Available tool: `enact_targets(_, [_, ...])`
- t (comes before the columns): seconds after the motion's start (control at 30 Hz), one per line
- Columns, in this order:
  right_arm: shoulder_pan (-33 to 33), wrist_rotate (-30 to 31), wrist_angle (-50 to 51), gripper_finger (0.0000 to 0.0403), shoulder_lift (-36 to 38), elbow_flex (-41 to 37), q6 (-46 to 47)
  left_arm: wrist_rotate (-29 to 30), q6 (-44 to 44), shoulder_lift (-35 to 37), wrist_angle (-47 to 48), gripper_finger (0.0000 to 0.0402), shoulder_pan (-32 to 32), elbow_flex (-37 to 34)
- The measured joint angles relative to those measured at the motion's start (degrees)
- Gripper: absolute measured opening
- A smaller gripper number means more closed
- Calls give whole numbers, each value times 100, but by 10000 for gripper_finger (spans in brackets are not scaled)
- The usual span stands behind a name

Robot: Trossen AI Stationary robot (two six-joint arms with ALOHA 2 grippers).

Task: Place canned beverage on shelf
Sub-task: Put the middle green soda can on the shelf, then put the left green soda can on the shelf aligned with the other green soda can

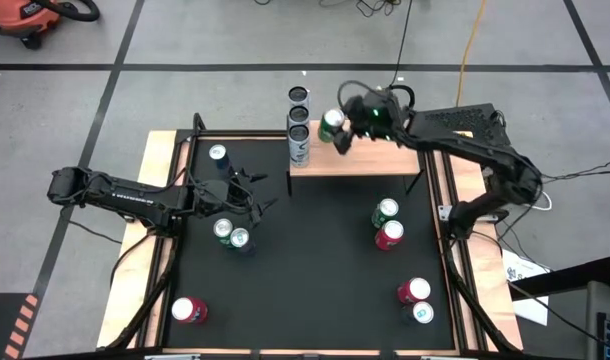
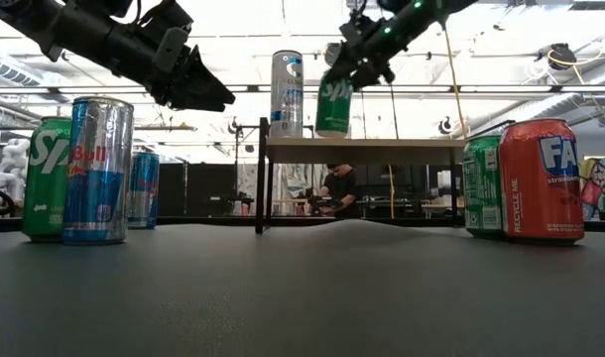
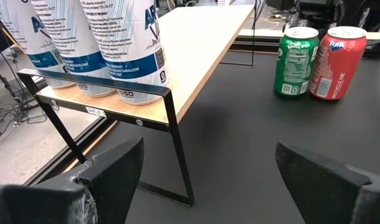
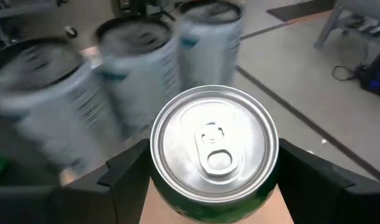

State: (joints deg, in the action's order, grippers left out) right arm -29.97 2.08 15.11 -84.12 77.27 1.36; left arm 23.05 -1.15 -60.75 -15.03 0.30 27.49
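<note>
Left gripper (image 1: pixel 253 193), left-centre of the high view, fingers spread and empty, hovering over the black table (image 1: pixel 315 270) near a green can and a blue-and-silver can (image 1: pixel 230 235); it looks parked, kept clear so the other arm can work. Upper centre: the shelf (image 1: pixel 385 160) with three tall white cans (image 1: pixel 299 125) lined along its left end, so free plank stays to their right. Right gripper (image 1: pixel 337 128), just right of those, is clamped on the green can (image 2: pixel 334 102), held by its sides and slightly tilted. In the low view its base sits at or just above plank level; contact unclear. Placing seems nearly done, release pending. Right side: green and red cans (image 1: pixel 388 224) wait on the table.
</note>
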Motion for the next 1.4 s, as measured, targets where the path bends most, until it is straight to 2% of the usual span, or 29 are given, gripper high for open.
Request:
enact_targets(0.17, [-372,-671,241,278,-672,557,-11,2,0,0,7,363,0,0])
enact_targets(0.3, [-502,-689,443,278,-969,859,-77,19,0,0,17,363,0,0])
enact_targets(0.6, [-602,-985,398,281,-1121,901,-231,132,5,0,58,363,0,0])
enact_targets(0.93, [-602,-987,269,358,-1133,879,-270,341,64,2,57,363,0,0])
enact_targets(1.1, [-575,-979,228,368,-874,877,-334,541,350,85,81,363,0,24])
enact_targets(1.23, [-478,-659,329,364,-382,870,-312,575,346,360,571,363,-44,299])
enact_targets(1.4, [-257,-651,494,361,200,679,-121,552,-104,850,2177,363,-401,789])
